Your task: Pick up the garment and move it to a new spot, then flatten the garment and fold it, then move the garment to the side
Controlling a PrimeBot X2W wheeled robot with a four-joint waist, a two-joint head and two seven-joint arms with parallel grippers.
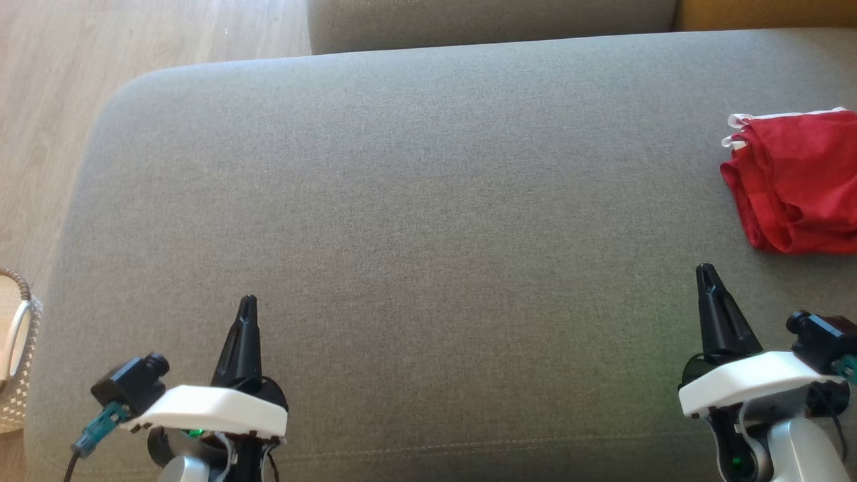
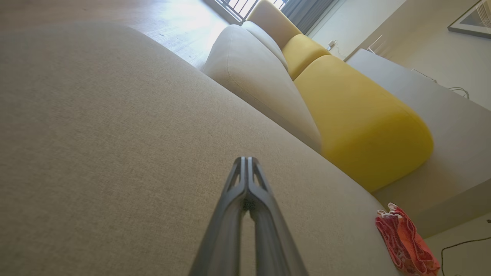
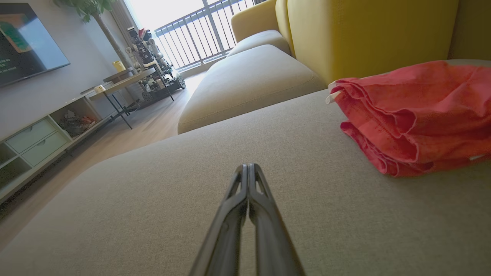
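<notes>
Starting at the left, a pale woven basket point(image 1: 15, 348) was seen on the wooden floor point(image 1: 134, 40) beside the broad grey fabric sofa seat point(image 1: 415, 201). Over the seat's near edge the left gripper point(image 1: 247, 302) was held with its two dark fingers pressed together and nothing between them. Further right, the right gripper point(image 1: 704, 271) was likewise closed and empty, its tips pointed up the seat and near the garment without touching it. At the far right of the seat the crumpled red cloth garment with white trim point(image 1: 793, 184) was found lying in loose, stacked folds, apart from both grippers. Behind it a yellow cushion point(image 3: 368, 34) was seen. The cloth was judged light, soft and limp, likely to sag and unfold when lifted and to drag a little on the rough upholstery. A pinch on the white-trimmed corner or the layered near edge was judged the best hold.
</notes>
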